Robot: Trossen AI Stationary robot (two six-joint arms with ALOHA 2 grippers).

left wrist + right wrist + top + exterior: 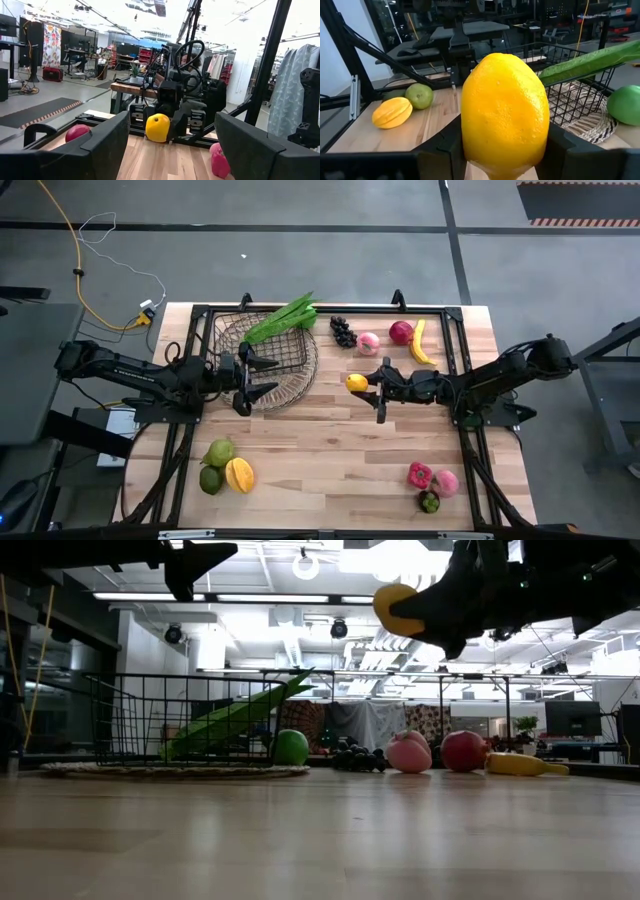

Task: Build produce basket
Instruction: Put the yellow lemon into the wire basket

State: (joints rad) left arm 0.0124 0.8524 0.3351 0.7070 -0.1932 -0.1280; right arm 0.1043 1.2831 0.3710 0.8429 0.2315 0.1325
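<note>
1. Yellow lemon (505, 112) sits clamped between the fingers of my right gripper (372, 388), lifted clear of the wooden table (330, 450); from the low camera the lemon (393, 608) hangs high above the tabletop.
2. From above, that gripper holds the lemon (357, 383) over the middle of the table, between the basket (292, 365) and the right edge.
3. My left gripper (262, 377) hovers over the basket's near side with its fingers spread wide and nothing between them.
4. I see the dark wire basket toward the far left corner, standing on a round woven mat (170, 770).
5. Long green leafy stalks (283, 319) lie tilted across the basket's far rim, poking out toward the far edge.
6. Beside the basket a green round fruit (290, 747) shows at table level; in the right wrist camera it is the green piece (624, 104) beside the mesh wall.
7. Along the far edge, right of the basket, I count a dark grape bunch (343, 331), a pink peach (369, 342), a red apple (401, 332) and a banana (421, 342), close together in a row.
8. Near the near left corner lie two green fruits (215, 464) and a yellow-orange star fruit (239, 475), bunched together.
9. Toward the near right corner sit a pink-red piece (420, 474), a pale pink one (446, 482) and a dark one (429, 502), almost touching.
</note>
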